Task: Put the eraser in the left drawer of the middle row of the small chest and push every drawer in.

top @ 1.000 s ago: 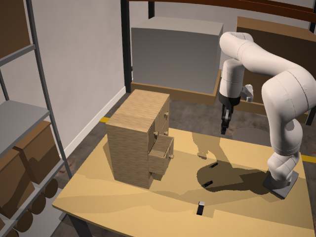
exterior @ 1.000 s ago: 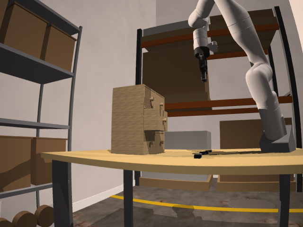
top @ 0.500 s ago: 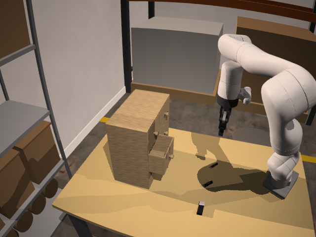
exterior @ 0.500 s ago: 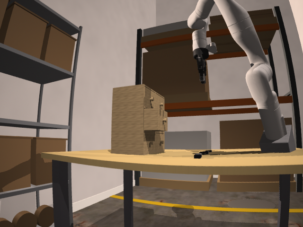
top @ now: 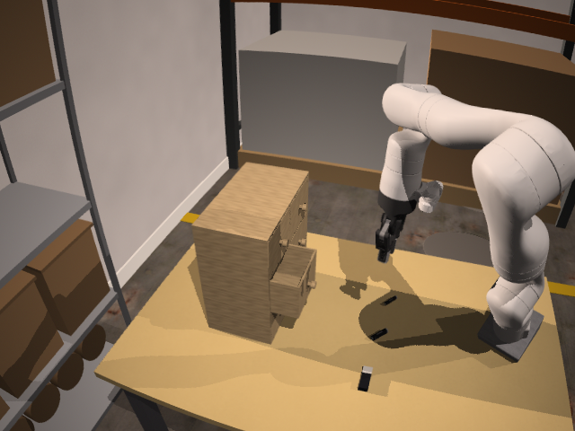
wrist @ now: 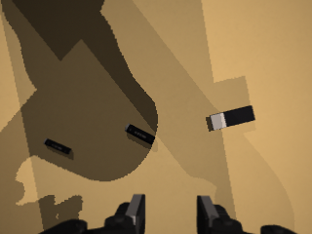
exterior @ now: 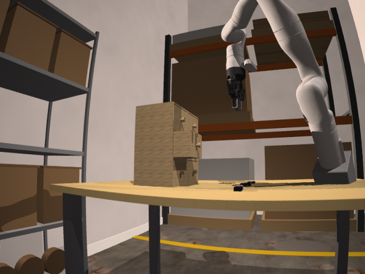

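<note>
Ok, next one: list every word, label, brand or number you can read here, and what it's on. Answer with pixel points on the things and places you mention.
Nothing can be read for certain.
Black bar nearer the eraser (top: 365, 379) (exterior: 238, 188) (wrist: 238, 117): faint marking, too small to read.
Black bar farther from it (top: 388, 300) (exterior: 251, 182) (wrist: 58, 146): faint marking, too small to read.
Eraser, wooden chest (top: 239, 278) (exterior: 153, 147): no lettering visible.

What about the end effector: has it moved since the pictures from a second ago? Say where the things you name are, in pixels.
Yes. In both the top and exterior views, the end effector (top: 382, 258) (exterior: 236, 107) (wrist: 171, 211) is now nearer the chest (top: 236, 278) (exterior: 154, 144); the exterior view also shows it lower against the chest.
</note>
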